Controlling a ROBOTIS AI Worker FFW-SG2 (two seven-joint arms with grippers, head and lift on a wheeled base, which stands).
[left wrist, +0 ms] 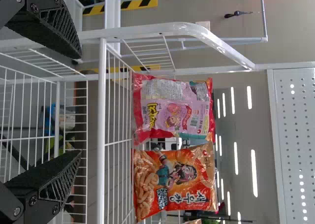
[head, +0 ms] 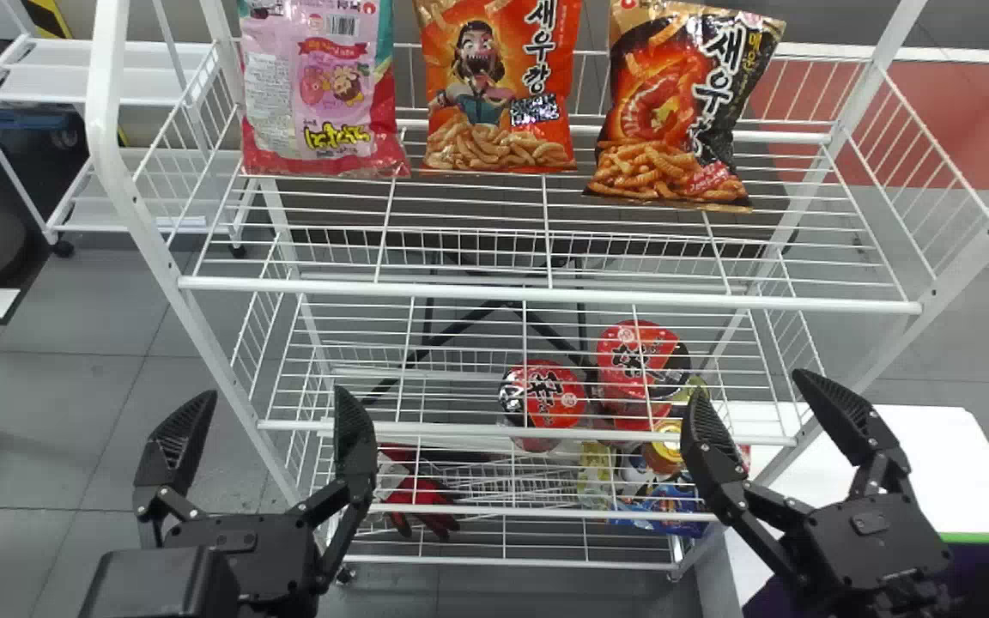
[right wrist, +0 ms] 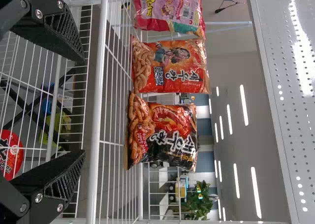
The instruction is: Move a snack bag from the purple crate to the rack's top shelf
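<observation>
Three snack bags stand in a row on the rack's top shelf point(head: 546, 299): a pink bag point(head: 323, 94) at the left, an orange bag point(head: 499, 94) in the middle, and a black and orange bag point(head: 679, 107) at the right, leaning a little. Low in front of the rack, my left gripper point(head: 264, 429) is open with nothing between its fingers; the left wrist view has this gripper point(left wrist: 78, 103) before the shelf. My right gripper point(head: 756, 412), also open and holding nothing, is at the lower right; the right wrist view shows the same gripper point(right wrist: 83, 108). A bit of purple point(head: 954, 571) shows beneath the right arm.
Lower shelves hold red cups point(head: 543, 395), a blue packet point(head: 670, 508) and red gloves point(head: 426, 502). The rack's white posts point(head: 138, 223) rise on both sides. A white table point(head: 932, 455) is at the right, and another white rack point(head: 100, 73) stands behind at the left.
</observation>
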